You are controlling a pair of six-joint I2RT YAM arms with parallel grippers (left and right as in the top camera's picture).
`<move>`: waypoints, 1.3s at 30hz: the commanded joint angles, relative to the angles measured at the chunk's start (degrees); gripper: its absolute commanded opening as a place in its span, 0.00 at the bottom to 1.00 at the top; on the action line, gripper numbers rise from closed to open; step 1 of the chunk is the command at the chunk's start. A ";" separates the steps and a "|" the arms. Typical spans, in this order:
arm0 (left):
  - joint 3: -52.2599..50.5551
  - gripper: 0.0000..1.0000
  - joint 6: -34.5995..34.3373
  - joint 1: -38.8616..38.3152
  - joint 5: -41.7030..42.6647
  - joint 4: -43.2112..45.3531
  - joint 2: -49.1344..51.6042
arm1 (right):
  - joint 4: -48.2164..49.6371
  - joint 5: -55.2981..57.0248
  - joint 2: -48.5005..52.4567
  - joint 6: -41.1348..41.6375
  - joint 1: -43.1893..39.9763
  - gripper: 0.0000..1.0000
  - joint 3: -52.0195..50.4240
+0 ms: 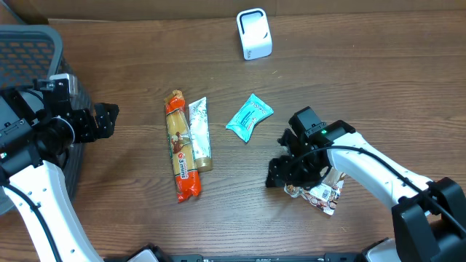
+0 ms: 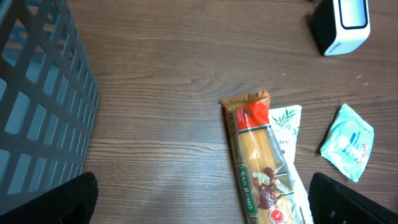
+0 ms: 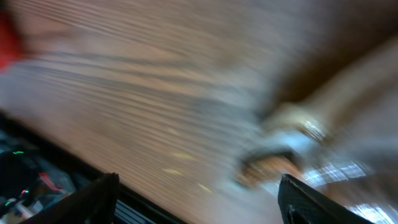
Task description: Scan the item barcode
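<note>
Locate the small printed packet (image 1: 320,196) flat on the table (image 1: 131,73) at front right, just beside the right tool (image 1: 295,175), set wide with nothing seen clamped; left tool (image 1: 102,120) also wide, by the basket (image 1: 29,44). Treat as light, thin, crinkly and likely slippery: pinch a sealed end, leaving its print uncovered. Expect smooth wood with little purchase and open room toward the scanner (image 1: 253,34).

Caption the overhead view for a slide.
Right pincer beside a crumpled packet; spaghetti pack, teal pouch and white scanner sit on the wooden table.
</note>
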 commanded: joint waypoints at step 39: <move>-0.04 1.00 0.85 0.13 0.90 0.07 0.15 | 4.68 38.53 0.28 27.91 -22.34 0.67 5.33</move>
